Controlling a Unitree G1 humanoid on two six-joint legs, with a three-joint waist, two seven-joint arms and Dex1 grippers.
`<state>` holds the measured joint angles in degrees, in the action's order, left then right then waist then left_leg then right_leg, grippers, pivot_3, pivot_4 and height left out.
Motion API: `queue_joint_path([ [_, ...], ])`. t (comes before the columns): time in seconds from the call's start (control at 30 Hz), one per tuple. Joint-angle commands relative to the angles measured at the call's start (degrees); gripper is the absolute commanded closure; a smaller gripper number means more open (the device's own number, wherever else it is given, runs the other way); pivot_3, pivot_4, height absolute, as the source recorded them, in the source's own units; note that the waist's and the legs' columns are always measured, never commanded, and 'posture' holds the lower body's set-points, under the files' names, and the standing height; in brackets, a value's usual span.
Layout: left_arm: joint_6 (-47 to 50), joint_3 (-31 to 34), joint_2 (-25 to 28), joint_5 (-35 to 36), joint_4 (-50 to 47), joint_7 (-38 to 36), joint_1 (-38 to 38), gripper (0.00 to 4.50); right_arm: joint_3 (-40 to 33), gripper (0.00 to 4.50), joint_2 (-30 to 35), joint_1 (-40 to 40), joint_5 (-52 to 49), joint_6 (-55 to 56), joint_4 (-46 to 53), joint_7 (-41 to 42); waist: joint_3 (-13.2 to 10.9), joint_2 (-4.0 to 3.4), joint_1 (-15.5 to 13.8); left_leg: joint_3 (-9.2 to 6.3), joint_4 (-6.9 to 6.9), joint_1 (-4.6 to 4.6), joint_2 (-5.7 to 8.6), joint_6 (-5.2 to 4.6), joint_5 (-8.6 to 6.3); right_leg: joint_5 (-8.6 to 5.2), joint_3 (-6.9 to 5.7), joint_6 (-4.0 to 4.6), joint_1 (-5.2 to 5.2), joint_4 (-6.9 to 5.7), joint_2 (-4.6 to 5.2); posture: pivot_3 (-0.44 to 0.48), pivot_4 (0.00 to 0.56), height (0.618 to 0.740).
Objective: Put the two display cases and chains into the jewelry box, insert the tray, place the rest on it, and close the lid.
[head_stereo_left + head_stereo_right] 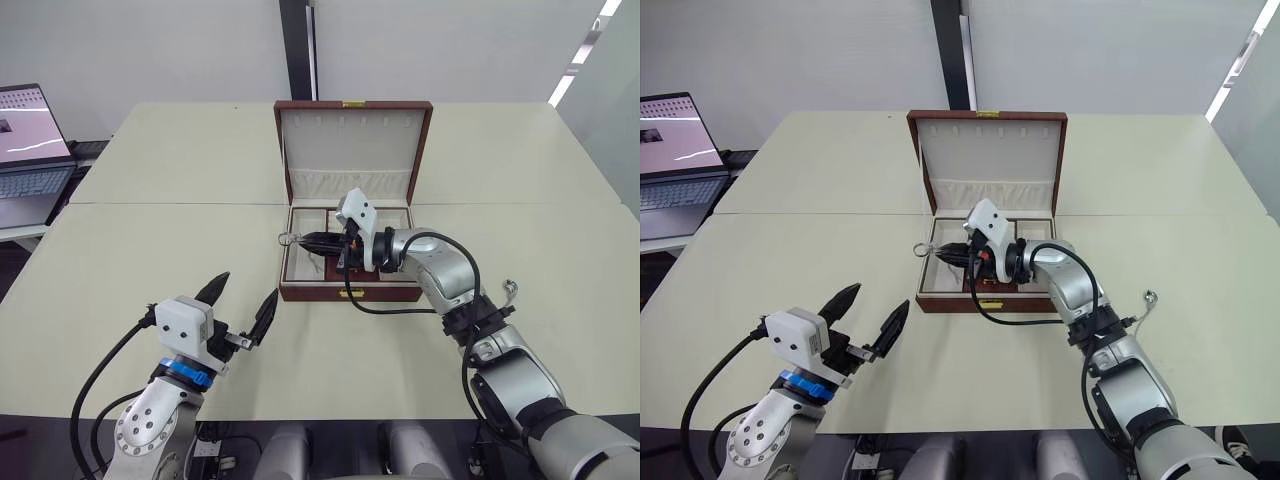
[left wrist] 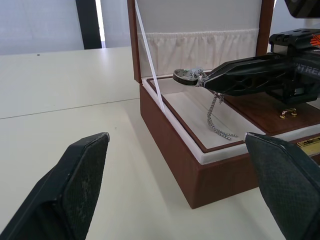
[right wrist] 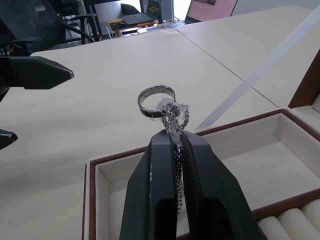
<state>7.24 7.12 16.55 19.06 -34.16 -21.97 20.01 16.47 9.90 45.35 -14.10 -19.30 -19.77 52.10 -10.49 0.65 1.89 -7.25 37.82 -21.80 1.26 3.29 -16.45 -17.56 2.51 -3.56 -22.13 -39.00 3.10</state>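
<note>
- Silver chain [image 2: 216, 117] with a ring [image 3: 156, 97] at its top end hangs from the right claw [image 3: 172, 131], over the left compartment of the jewelry box [image 1: 350, 290]; its lower links touch or nearly touch the cream lining there
- Right claw: jaws pressed together on the chain just below the ring, reaching in over the box from the robot's right
- Jewelry box: dark wood, lid [image 1: 352, 150] standing upright, a white ribbon stay [image 2: 148, 57] on its left side; it sits near the middle of the pale table [image 1: 150, 240]
- Step in hand, by my reading: laying the chain into the box. To do it well, lower until most of the links pool on the lining, then part the jaws and lift straight up so the ring is not dragged over the box wall. Keep clear of the ribbon stay, which runs just beside the ring and could snag it
- Left claw [image 1: 243, 302]: jaws spread wide, holding nothing, hovering above the table to the left of the box's front corner, well apart from the chain
- Count: two chains seen, one ring on the held one, one box, two claws. The display cases and the tray cannot be made out; the other chain lies on the table to the right of the box
- One laptop [image 1: 32, 150] at the far left, off the table
</note>
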Motion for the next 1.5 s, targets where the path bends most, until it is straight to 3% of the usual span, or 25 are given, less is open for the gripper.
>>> queue_joint_path([
  [0.03,-1.13,0.48,0.05,0.2,-0.87,-0.15,-0.06,0.0,-2.04,4.17,-0.43,0.34,-0.84,0.3,2.0,0.26,0.0,0.0,0.0,0.0,0.0,0.0,0.0,0.0,0.0,0.0,0.0,0.0,0.0,0.0,0.0,0.0,0.15,0.74],
  [0.27,-0.48,0.36,0.39,0.41,-0.61,-0.3,-1.11,0.0,-4.5,2.38,-0.3,-0.09,-3.23,-1.68,5.58,0.89,0.0,0.0,-0.01,0.0,0.0,-0.01,0.0,0.0,0.0,0.0,0.0,0.0,0.0,0.0,0.0,0.0,0.15,0.74],
  [0.5,0.27,0.16,0.64,0.57,-0.11,-0.47,-2.52,0.0,-5.15,0.19,0.08,-0.58,-4.2,-3.26,8.39,0.8,0.0,0.0,-0.01,0.0,0.0,-0.01,0.0,0.0,0.0,0.0,-0.01,0.0,0.0,0.0,0.0,0.0,0.15,0.74],
  [0.53,0.37,0.14,0.68,0.59,-0.04,-0.54,-2.68,0.0,-5.24,0.04,0.18,-0.67,-4.28,-3.38,8.67,0.84,0.0,0.0,-0.01,-0.01,0.0,-0.01,0.0,0.0,0.0,0.0,-0.01,0.0,0.0,0.0,0.0,0.0,0.15,0.74],
  [0.8,3.08,1.88,3.03,2.87,1.56,-2.82,-4.69,0.0,-7.98,0.04,4.91,-3.72,-6.86,-5.13,14.06,3.25,0.0,0.0,-0.19,-0.03,0.0,-0.02,0.02,0.0,0.0,0.0,-0.02,0.0,0.01,0.0,0.0,0.0,0.15,0.74],
  [1.13,10.42,11.12,12.67,11.78,7.87,-9.77,-8.76,0.0,-19.61,0.04,21.52,-17.48,-10.54,-4.02,21.01,6.94,0.0,0.01,-0.16,0.01,0.01,-0.06,0.0,-0.01,0.0,0.0,-0.09,0.0,0.03,0.01,-0.01,0.0,0.15,0.74],
  [1.5,7.88,23.89,25.88,10.93,28.77,-18.81,-13.35,0.0,-34.61,0.04,35.28,-30.57,-10.51,-0.01,11.13,6.78,-0.01,0.02,0.01,0.27,0.0,-0.03,0.0,-0.02,-0.01,0.0,-0.04,0.0,0.06,0.02,-0.01,0.0,0.15,0.74],
])
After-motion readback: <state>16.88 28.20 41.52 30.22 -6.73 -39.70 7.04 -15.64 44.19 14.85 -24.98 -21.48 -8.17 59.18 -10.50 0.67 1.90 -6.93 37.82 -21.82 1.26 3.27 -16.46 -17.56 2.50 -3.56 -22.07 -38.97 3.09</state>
